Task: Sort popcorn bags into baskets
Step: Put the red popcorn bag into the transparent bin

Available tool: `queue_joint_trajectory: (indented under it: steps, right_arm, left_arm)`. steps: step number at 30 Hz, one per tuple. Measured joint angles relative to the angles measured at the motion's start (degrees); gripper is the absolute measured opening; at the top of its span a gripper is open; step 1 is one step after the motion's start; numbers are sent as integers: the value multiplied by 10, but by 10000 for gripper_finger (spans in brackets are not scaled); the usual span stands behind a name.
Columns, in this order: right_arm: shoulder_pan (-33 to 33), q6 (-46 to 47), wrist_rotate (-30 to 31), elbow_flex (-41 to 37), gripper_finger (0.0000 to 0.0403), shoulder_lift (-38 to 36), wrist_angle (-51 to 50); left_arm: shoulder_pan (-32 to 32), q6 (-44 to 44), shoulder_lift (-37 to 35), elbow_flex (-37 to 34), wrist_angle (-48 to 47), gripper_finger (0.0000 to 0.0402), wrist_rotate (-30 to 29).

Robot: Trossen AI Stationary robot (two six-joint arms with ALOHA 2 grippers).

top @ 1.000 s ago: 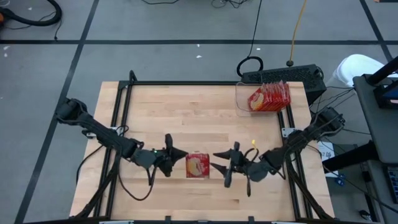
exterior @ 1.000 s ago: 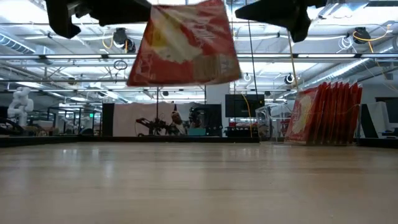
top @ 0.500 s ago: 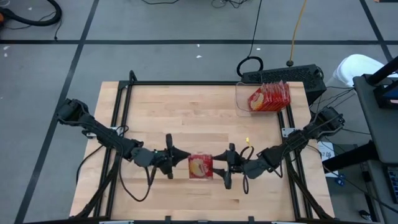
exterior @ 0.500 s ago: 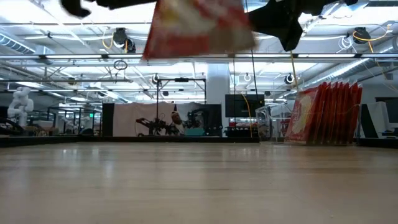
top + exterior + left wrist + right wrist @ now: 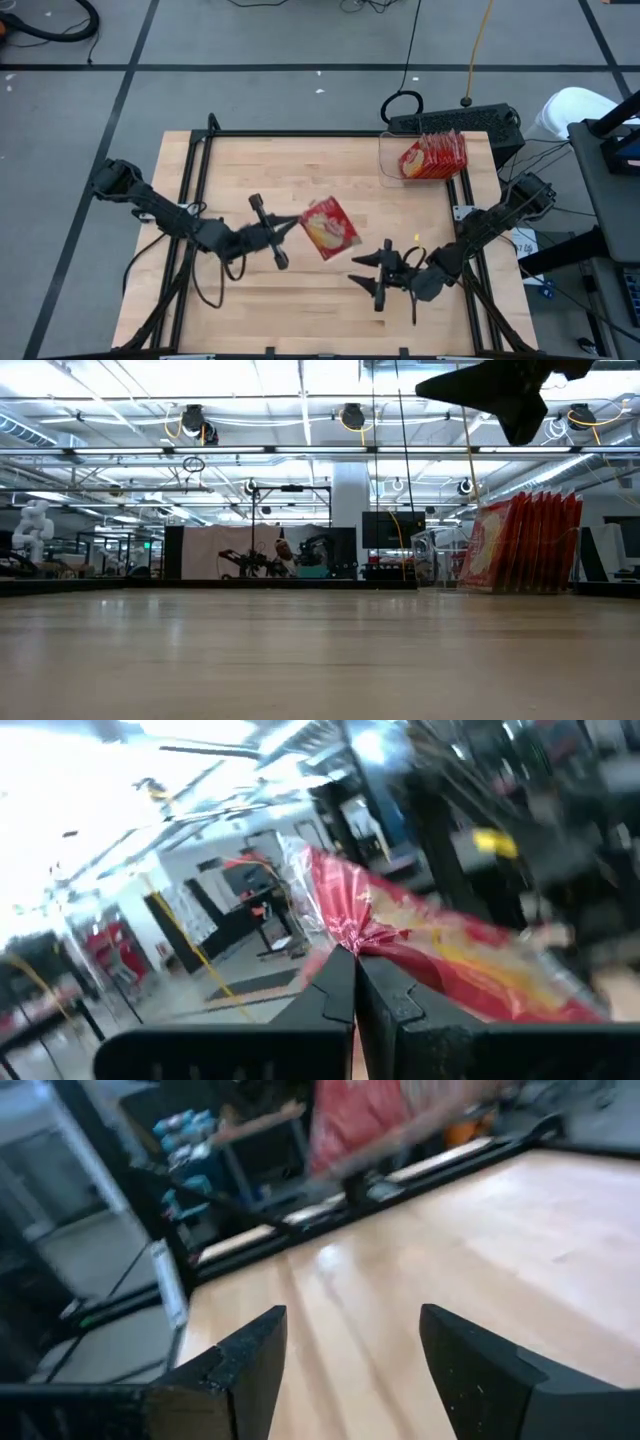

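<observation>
My left gripper (image 5: 297, 223) is shut on one red popcorn bag (image 5: 331, 228) with a yellow-cream round picture, held above the middle of the table. The bag also shows in the left wrist view (image 5: 450, 955). It is above the low view's picture. My right gripper (image 5: 362, 276) is open and empty, to the near right of the bag; its fingers (image 5: 240, 1370) stand wide apart over bare wood. The clear basket (image 5: 388, 160) stands at the far right corner, with several red bags (image 5: 432, 156) upright in it, which also show in the low view (image 5: 525, 542). My left gripper pinches the bag's crinkled end seam (image 5: 345, 932) between its two shut fingers. The fingers come about level from the table's left. The bag is lifted clear of the table and sticks out past the fingertips toward the right, turned askew, its picture side up.
A black frame rail (image 5: 300, 134) runs round the wooden table top. A dark keyboard-like box (image 5: 455, 122) lies behind the basket. Bare wood lies at the table's middle and near side (image 5: 320, 660).
My left gripper has risen and swung toward the far edge, turning as it went. The bag has gone up out of the low view and now lies askew. My right gripper first closed in on the bag's right side, then drew back toward the near edge.
</observation>
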Motion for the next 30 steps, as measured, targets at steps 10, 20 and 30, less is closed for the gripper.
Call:
queue_joint_trajectory:
  steps: [10, 20, 30]
  right_arm:
    - [-48, -67, 63, -5, 222, 0, 127]
    - [-141, -59, -58, -10, 221, 0, 154]
    - [-181, -106, -144, -18, 207, 1, 229]
  left_arm:
    - [50, -150, 0, 0, 46, 1, 33]
    - [46, -123, 0, 0, 77, 1, 84]
    - [56, -120, 0, 0, 81, 1, 118]
